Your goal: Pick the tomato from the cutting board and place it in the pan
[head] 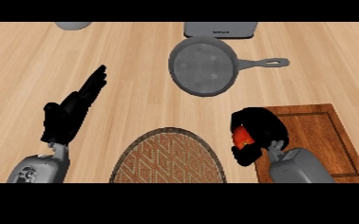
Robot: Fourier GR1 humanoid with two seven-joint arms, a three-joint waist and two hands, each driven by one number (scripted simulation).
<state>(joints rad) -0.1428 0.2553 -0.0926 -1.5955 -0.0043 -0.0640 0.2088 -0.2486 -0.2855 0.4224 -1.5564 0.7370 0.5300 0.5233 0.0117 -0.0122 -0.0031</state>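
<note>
The red tomato (242,137) shows only partly, wrapped inside the curled fingers of my right hand (258,132). That hand hangs at the left edge of the brown wooden cutting board (316,135) in the lower right. The grey pan (203,65) lies further up the counter, round body centre-right, its handle (265,63) pointing right. Nothing is inside it. My left hand (70,111) rests at the left with straight fingers pointing up and to the right, holding nothing.
A round woven brown mat (169,159) lies at the bottom centre between my forearms. A grey appliance (220,29) sits at the top edge behind the pan. A grey rounded object (73,25) peeks in at the top left.
</note>
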